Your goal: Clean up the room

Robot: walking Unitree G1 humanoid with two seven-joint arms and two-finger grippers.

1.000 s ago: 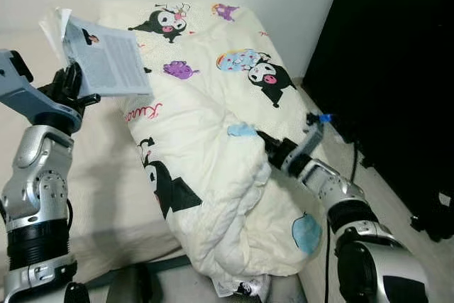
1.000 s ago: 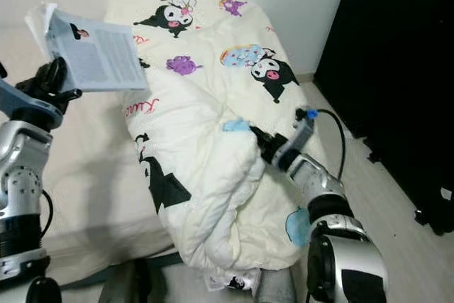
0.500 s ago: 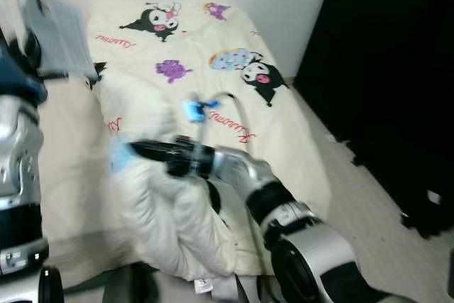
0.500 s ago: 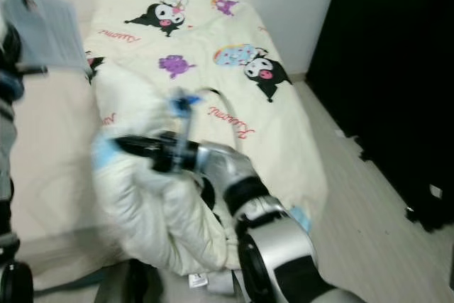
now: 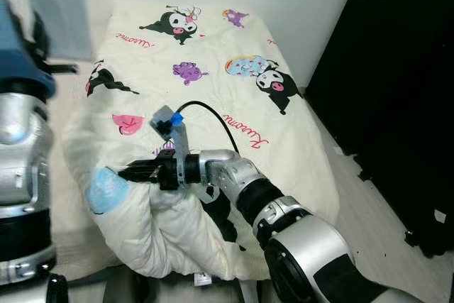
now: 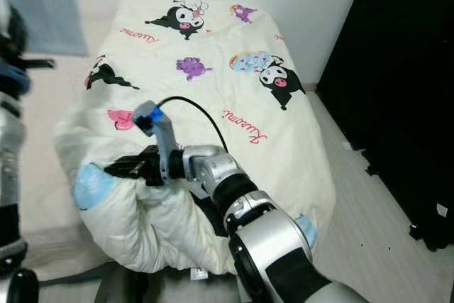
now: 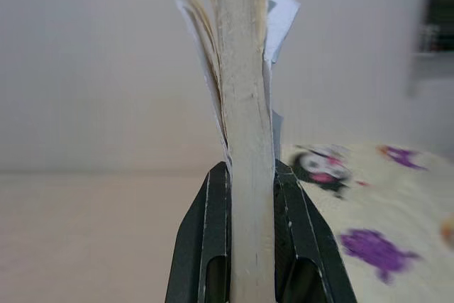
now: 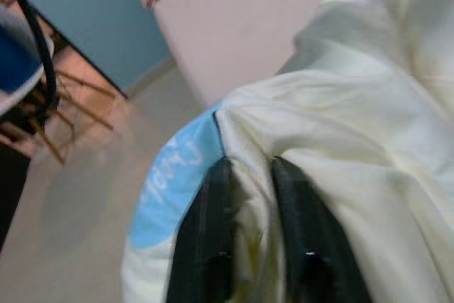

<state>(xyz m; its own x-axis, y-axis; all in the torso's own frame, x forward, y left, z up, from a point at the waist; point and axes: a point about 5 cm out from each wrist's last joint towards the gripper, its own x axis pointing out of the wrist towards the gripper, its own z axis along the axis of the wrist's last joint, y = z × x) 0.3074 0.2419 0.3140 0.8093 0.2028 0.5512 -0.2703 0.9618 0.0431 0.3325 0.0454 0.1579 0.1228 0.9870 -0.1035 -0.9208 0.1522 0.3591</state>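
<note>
Right pincer: the right pincer [image 5: 138, 172] is clamped on a fold of the duvet [image 5: 213, 90], its two black fingers [image 8: 213, 246] pinching cream cloth beside a pale blue print [image 5: 103, 189]; the arm reaches across the bed toward the duvet's left edge, which reads as a pull meant to spread the cover flat.

Duvet: it lies over most of the bed [image 5: 67, 196], smooth toward the wall and along its right side, bunched into a thick roll at its near left corner, just under the pincer.

Left pincer: the left pincer [image 7: 250, 196] is closed on a book [image 7: 248, 104], gripping it edge-on with pages fanned above the fingers; held high, left of the duvet and well clear of it, likely to keep it out of the cloth while the other arm works.

Edges: the bare bed sheet shows left of the duvet; the duvet's near hem hangs over the foot of the bed.

Open room: left of the duvet the sheet offers space to draw the roll outward; right of the duvet a strip of floor [image 5: 369, 211] separates the bed from a dark cabinet [image 5: 404, 69], so there is little room that way.

Risk: I judge the thin pinch could slip if the roll drags.
</note>
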